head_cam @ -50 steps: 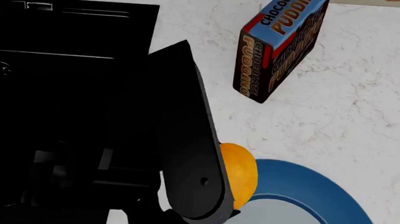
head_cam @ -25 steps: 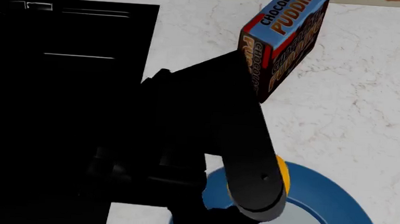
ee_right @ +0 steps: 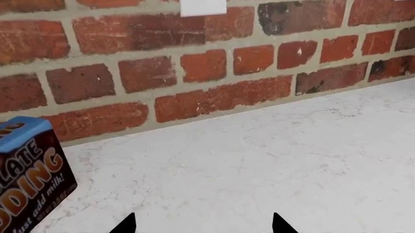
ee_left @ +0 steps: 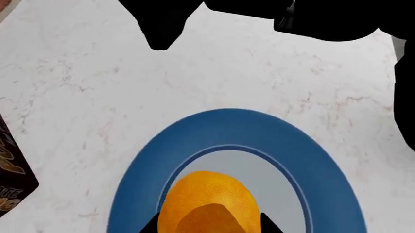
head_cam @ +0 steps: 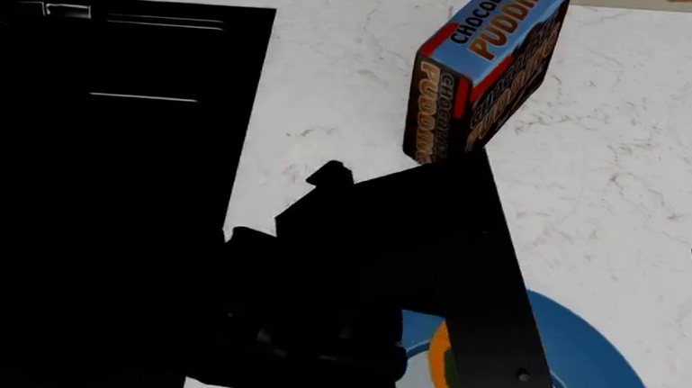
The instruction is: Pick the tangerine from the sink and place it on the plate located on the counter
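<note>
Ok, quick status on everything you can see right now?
tangerine: held over the plate's centre
plate: flat on the counter, nothing else on it
left gripper: shut on tangerine
right gripper: open, empty
pudding box: upright
sink: contents hidden

My black left gripper point(ee_left: 209, 224) clamps the small orange tangerine point(ee_left: 206, 201); my black right gripper point(ee_right: 202, 224) stands spread, holding nothing.

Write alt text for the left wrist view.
The tangerine, held between the left gripper's dark fingertips, sits over the pale centre of the blue-rimmed plate on the white marble counter. A pudding box corner shows at one edge.
</note>
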Robot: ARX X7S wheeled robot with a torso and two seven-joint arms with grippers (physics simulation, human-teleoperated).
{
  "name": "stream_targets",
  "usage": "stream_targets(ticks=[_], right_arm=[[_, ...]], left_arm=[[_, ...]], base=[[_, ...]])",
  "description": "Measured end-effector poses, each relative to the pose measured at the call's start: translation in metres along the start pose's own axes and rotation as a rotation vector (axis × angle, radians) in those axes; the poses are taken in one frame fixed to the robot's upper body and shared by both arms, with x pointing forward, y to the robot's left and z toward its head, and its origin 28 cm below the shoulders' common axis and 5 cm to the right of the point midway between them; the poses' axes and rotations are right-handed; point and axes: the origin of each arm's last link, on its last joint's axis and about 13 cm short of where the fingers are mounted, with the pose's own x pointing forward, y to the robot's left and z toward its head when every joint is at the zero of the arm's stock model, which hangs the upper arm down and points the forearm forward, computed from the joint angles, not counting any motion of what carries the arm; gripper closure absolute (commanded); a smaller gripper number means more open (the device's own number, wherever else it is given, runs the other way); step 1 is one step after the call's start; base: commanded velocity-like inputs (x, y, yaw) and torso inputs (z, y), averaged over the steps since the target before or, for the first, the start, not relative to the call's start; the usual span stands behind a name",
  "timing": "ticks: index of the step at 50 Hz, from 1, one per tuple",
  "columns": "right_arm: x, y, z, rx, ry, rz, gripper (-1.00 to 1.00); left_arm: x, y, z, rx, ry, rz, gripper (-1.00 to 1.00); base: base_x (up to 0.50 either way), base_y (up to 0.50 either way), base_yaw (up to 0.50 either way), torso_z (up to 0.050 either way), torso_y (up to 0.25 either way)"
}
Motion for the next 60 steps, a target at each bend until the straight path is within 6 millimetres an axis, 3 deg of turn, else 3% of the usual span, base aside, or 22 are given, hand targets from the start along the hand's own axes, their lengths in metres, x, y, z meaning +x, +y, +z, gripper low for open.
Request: stream_targets(ticks=[60], right_arm=[[0.003, -0.006, -0.005, 0.019, -0.014, -0.017, -1.00]], left_arm=[[0.045, -0.001, -0.013, -0.012, 0.052, -0.068, 1.00]], base=[[0.00, 0.00, 0.00, 0.000, 0.000]])
